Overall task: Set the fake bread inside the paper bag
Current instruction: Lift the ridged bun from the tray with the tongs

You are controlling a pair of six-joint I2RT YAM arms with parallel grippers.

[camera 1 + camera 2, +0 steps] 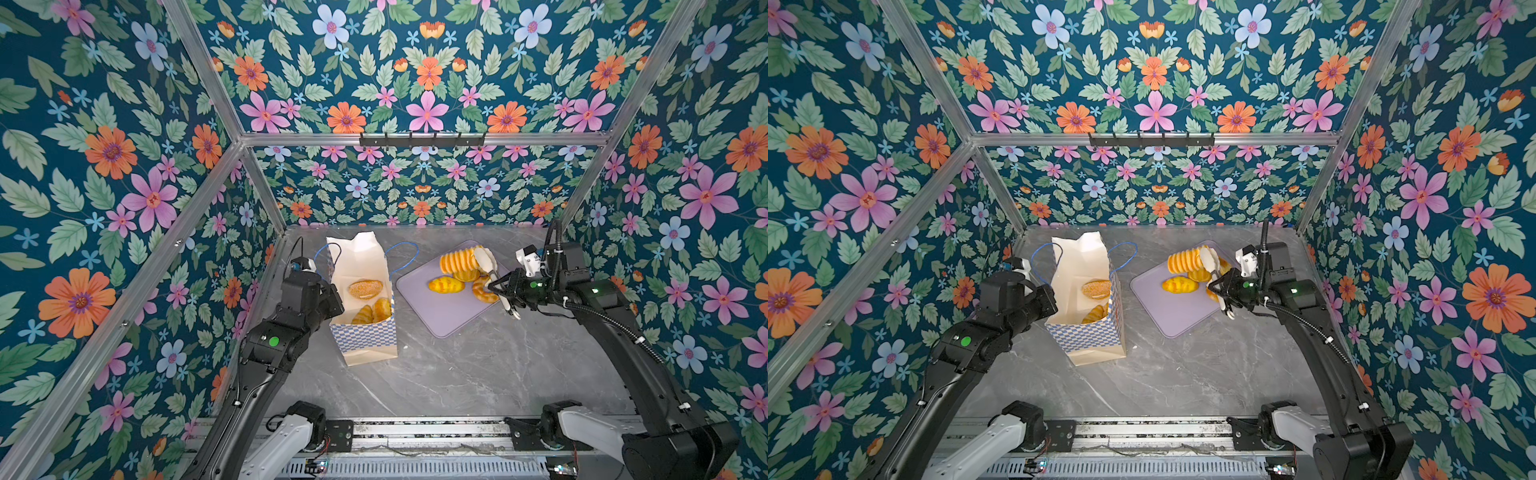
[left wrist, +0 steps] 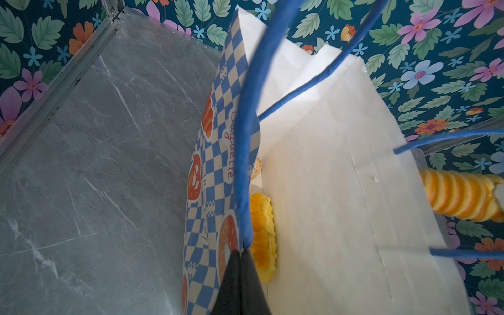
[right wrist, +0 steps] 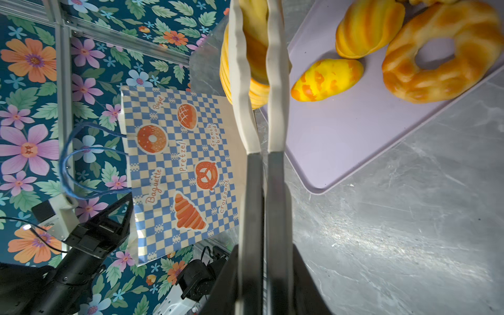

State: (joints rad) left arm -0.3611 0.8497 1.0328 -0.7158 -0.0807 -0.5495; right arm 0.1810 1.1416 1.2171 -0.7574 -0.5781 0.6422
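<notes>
Grey marble tabletop (image 1: 457, 374) lies under me. My left gripper (image 2: 241, 255) is pinched closed on the rim of the paper bag (image 1: 365, 345) beside a blue cord handle (image 2: 245, 136), with 3 loaves (image 1: 365, 289) inside. My right gripper (image 3: 264, 272) clamps tongs (image 3: 255, 191), which squeeze a ribbed roll (image 1: 457, 261) at the far edge of the lavender tray (image 1: 449, 320).

Fake bread (image 1: 446, 285) looks glossy, paper bag (image 1: 365, 336) matt, tray (image 1: 444, 318) smooth, tongs (image 3: 252, 191) partly metal.
</notes>
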